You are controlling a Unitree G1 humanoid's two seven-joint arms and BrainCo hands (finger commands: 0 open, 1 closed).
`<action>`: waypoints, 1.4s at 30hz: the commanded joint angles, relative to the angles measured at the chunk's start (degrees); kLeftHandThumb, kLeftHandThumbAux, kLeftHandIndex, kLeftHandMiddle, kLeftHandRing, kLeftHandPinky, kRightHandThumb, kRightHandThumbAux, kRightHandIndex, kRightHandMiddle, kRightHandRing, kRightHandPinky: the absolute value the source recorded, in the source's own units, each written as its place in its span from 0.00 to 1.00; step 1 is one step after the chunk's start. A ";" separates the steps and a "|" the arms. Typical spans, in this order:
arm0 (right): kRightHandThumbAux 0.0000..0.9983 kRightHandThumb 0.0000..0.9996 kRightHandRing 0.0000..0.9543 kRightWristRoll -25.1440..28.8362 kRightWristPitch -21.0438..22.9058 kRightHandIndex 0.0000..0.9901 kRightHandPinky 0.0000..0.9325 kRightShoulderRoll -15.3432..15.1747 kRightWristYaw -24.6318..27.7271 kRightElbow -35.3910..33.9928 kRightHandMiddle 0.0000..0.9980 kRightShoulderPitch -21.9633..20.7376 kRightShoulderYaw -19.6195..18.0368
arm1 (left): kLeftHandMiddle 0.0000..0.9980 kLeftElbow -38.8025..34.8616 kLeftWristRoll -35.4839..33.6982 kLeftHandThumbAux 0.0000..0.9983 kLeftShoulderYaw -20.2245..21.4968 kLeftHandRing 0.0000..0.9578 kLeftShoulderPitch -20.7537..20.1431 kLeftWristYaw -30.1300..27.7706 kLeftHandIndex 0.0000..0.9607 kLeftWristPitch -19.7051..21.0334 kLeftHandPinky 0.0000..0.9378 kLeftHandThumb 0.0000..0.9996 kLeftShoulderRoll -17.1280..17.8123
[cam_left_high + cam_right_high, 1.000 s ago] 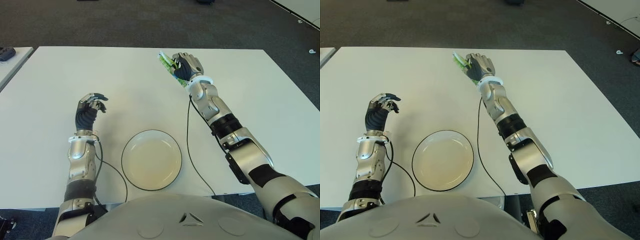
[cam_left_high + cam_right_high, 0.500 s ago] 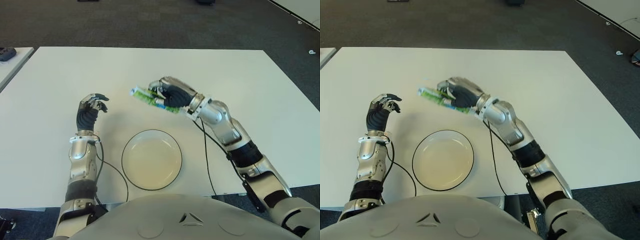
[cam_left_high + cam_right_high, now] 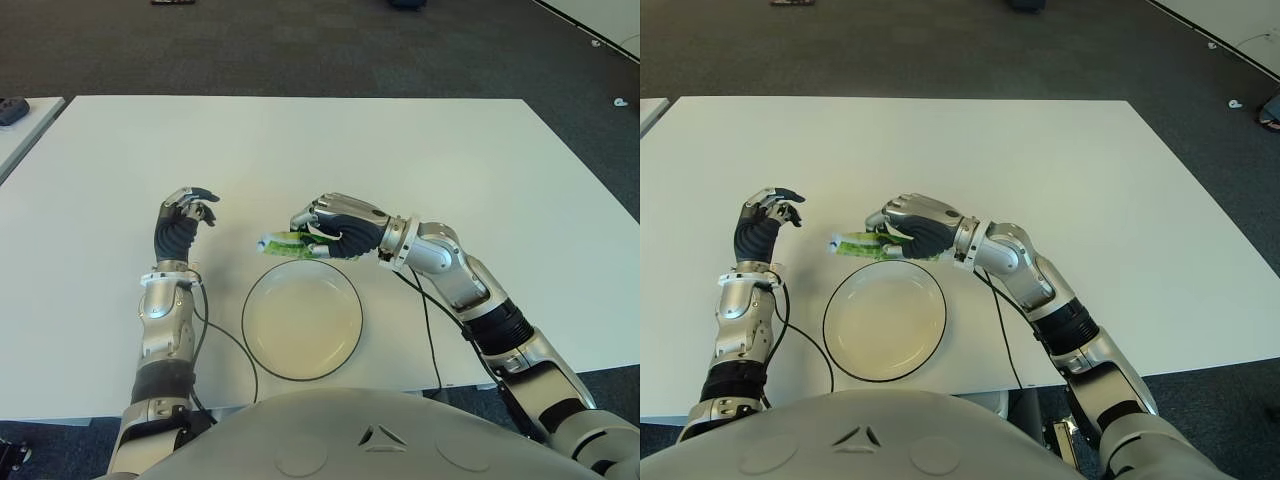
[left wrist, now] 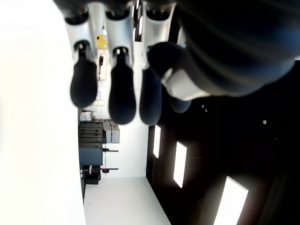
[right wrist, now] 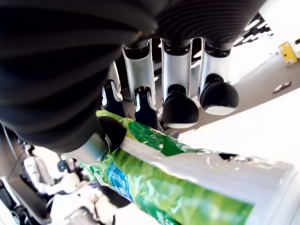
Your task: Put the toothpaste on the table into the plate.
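I've got the right hand (image 3: 335,228) near the centre of the frame, just above the far rim of the plate (image 3: 303,318), fingers wrapped round the toothpaste (image 3: 283,241). The tube is green and white, lying roughly level, w/ its free end poking out to the left of the hand, over the plate's upper-left rim; can't tell if it touches the rim. Right wrist view confirms the grasp: thumb under the tube, fingertips (image 5: 178,111) curled over the top of it. The plate is round, cream w/ a dark edge, sitting lower centre on the white table (image 3: 480,160), nothing in it. Left hand (image 3: 180,220) shows left of centre, to the upper left of the plate and well apart from the tube, forearm pointing up the frame. Its fingers are curled in toward the thumb, holding nothing, per the left wrist view. A dark cable (image 3: 425,320) runs along the table beside the right forearm.
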 commanded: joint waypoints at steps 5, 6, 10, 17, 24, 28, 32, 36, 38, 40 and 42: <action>0.72 0.71 0.90 -2.40 -5.41 0.44 0.93 -1.17 2.20 4.88 0.89 -0.56 1.54 | 0.48 -0.31 -0.56 0.67 -0.39 0.70 0.07 -0.69 0.46 1.25 0.71 0.84 0.27; 0.72 0.71 0.90 -2.69 -5.85 0.44 0.93 -1.21 2.24 5.16 0.89 -0.56 1.64 | 0.49 -0.33 -0.72 0.67 -0.35 0.70 0.07 -0.76 0.46 1.28 0.72 0.84 0.24; 0.72 0.71 0.89 -3.84 -7.55 0.44 0.91 -1.27 2.10 6.23 0.89 -0.51 2.04 | 0.49 -0.34 -0.92 0.67 -0.23 0.70 0.09 -0.77 0.46 1.33 0.72 0.84 0.18; 0.72 0.71 0.88 -6.18 -9.11 0.44 0.89 -0.91 0.64 6.70 0.86 0.27 1.81 | 0.49 -0.36 -0.92 0.67 -0.14 0.69 0.11 -0.54 0.46 1.40 0.69 0.84 0.20; 0.58 0.25 0.33 -9.45 -7.22 0.15 0.36 -1.05 0.64 5.12 0.29 0.78 1.84 | 0.49 -0.03 -0.74 0.67 -0.21 0.69 0.01 -0.83 0.46 0.88 0.70 0.84 0.36; 0.46 0.09 0.07 -10.31 -8.94 0.03 0.09 -1.52 1.37 5.89 0.06 -0.73 2.34 | 0.49 0.51 -0.79 0.67 -0.19 0.69 -0.26 -1.13 0.46 0.56 0.70 0.84 0.50; 0.37 0.05 0.01 -10.23 -9.76 0.01 0.02 -1.40 1.35 6.60 0.01 -1.45 2.38 | 0.49 0.57 -0.82 0.67 -0.13 0.69 -0.35 -1.14 0.46 0.92 0.69 0.84 0.53; 0.31 0.06 0.00 -9.10 -10.54 0.00 0.00 -1.17 1.67 7.19 0.00 -2.21 2.24 | 0.49 0.16 -0.98 0.67 0.00 0.67 -0.20 -0.81 0.46 2.01 0.67 0.84 0.53; 0.29 0.07 0.00 -8.07 -10.84 0.00 0.00 -1.18 2.34 7.42 0.00 -2.57 2.31 | 0.49 -0.06 -0.91 0.67 0.04 0.66 -0.11 -0.55 0.46 2.55 0.65 0.84 0.52; 0.27 0.09 0.00 -7.37 -11.04 0.00 0.00 -1.18 2.89 7.59 0.00 -2.83 2.35 | 0.48 -0.09 -0.80 0.67 0.09 0.65 -0.12 -0.42 0.45 2.63 0.64 0.84 0.46; 0.26 0.09 0.00 -6.59 -11.35 0.00 0.00 -1.13 3.44 7.87 0.00 -3.06 2.37 | 0.48 0.12 -0.82 0.68 0.17 0.65 -0.23 -0.46 0.45 2.21 0.64 0.84 0.31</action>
